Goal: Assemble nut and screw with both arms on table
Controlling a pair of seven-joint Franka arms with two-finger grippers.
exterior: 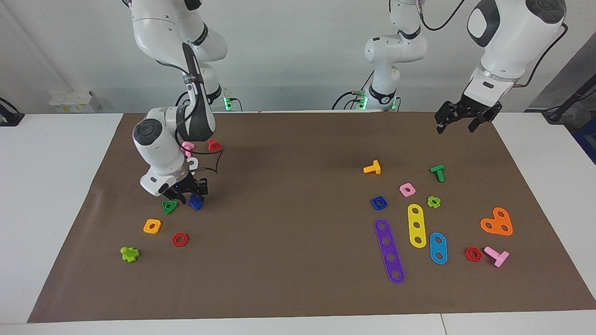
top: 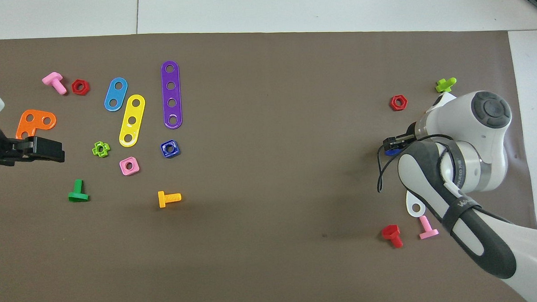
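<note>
We see the right tool low over the brown mat, at the right arm's end of the bench. The blue screw sits right at its tips. We cannot tell if the tool is holding the screw or has let go, but its tips are partly open. From above, the big white arm covers most of the screw, and only a bit of blue peeks out. A green triangle nut lies just beside the screw. An orange square nut and a red nut lie farther from the robots than that.

The left tool hangs in the air over the mat's edge at the left arm's end. Its fingers are spread wide and hold nothing. This arm waits.

The blue nut lies flat on the mat, well apart from the screw, toward the left arm's end. A pink square nut is near it, and a purple strip lies just beside it.
</note>
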